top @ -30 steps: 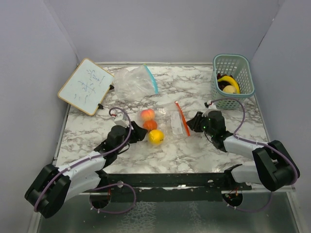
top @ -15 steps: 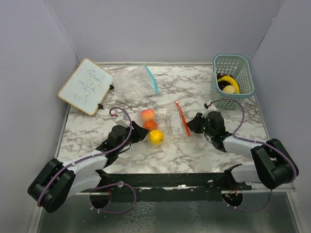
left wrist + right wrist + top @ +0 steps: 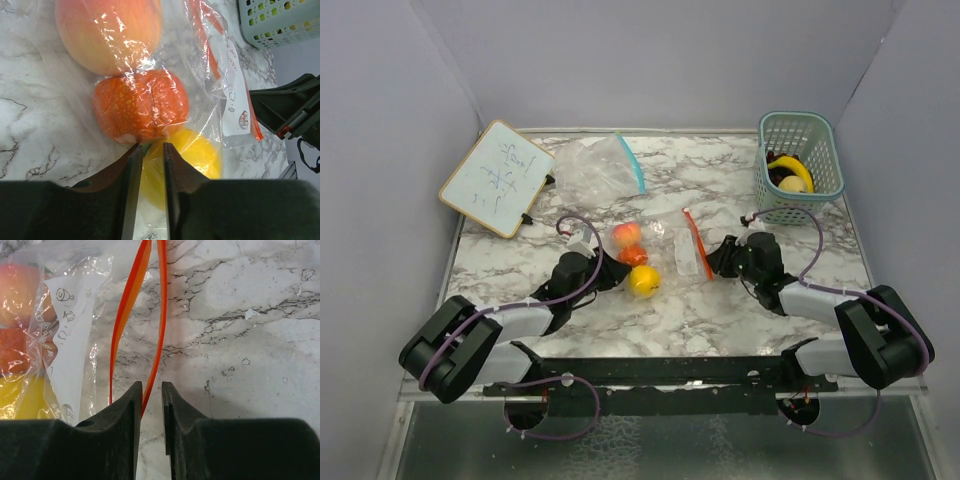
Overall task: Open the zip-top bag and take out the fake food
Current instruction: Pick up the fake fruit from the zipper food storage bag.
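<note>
1. Clear plastic film forms the zip-top bag (image 3: pixel 688 256), which is shown lying flat near the middle of the marble table (image 3: pixel 740 315).
2. Fake food (image 3: pixel 633 258) is seen inside the bag: a peach (image 3: pixel 107 30), a tomato (image 3: pixel 140 105) and a lemon (image 3: pixel 200 155), each touching the next.
3. The left gripper (image 3: pixel 148 146) is set against the film beneath the tomato. Its jaws are narrowed to a slit, and whether film is caught cannot be told.
4. The right gripper (image 3: pixel 148 386) is part open at one lip of the orange zip strip (image 3: pixel 129 310). The other lip is bowed aside.
5. A green basket (image 3: pixel 800 124) holding a banana (image 3: pixel 790 167) is placed at the far right.
</note>
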Robot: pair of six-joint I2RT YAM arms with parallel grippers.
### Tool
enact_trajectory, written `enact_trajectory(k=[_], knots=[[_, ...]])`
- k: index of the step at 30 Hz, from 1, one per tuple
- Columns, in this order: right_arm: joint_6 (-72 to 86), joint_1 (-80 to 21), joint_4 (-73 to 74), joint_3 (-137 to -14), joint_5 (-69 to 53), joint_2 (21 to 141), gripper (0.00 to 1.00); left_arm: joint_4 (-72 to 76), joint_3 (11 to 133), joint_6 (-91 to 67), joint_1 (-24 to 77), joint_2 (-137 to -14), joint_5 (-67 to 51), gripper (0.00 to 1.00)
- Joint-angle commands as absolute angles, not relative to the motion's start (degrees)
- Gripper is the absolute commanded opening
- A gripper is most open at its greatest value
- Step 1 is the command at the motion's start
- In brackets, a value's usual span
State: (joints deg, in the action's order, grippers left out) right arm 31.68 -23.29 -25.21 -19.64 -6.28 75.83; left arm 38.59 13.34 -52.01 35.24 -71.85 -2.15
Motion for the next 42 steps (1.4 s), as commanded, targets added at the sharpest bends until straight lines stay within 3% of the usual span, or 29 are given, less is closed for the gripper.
enact_trajectory(k=[1,5,11,14,18,24,26,28,33,37,39,42], knots=[[32.0,-23.4,-27.4,-17.9,-6.2,74.9,0.23,42.5,14.5,-52.1,35.0,-73.8,-3.3,0.19],[32.4,-23.4,-26.9,-17.5,-6.5,73.9,0.23,42.9,14.4,-52.1,35.0,-73.6,-2.7,0.0],[32.3,-23.4,-26.5,-17.2,-6.4,73.1,0.23,31.2,15.7,-48.6,34.9,-65.7,3.1,0.01],[32.3,-23.4,-26.7,-17.0,-6.2,72.8,0.23,26.6,14.9,-48.9,34.1,-61.9,5.1,0.29],[32.3,-23.4,-27.6,-17.1,-6.8,74.3,0.23,28.7,11.8,-49.9,33.0,-60.3,4.2,0.48],[32.5,-23.4,-29.0,-16.8,-7.7,75.6,0.23,37.1,10.2,-52.9,32.9,-64.6,-0.9,0.89],[32.6,-23.4,-29.0,-16.9,-8.0,76.0,0.23,38.1,10.7,-52.7,33.0,-66.9,-1.0,0.97],[32.8,-23.4,-29.1,-16.7,-8.2,75.6,0.23,39.8,10.8,-52.6,33.0,-69.5,-0.8,0.98],[32.5,-23.3,-28.7,-16.6,-7.7,75.4,0.23,49.5,11.2,-53.2,33.0,-77.8,-4.2,0.93],[32.4,-23.4,-28.1,-16.2,-7.3,75.0,0.23,54.2,11.8,-54.7,33.0,-83.2,-6.3,0.78],[32.5,-23.4,-28.3,-16.2,-7.1,75.2,0.23,55.6,12.1,-55.3,33.0,-84.6,-6.6,0.64],[32.4,-23.4,-28.3,-16.2,-7.3,75.5,0.23,55.8,12.1,-55.9,33.0,-85.4,-5.8,0.23]])
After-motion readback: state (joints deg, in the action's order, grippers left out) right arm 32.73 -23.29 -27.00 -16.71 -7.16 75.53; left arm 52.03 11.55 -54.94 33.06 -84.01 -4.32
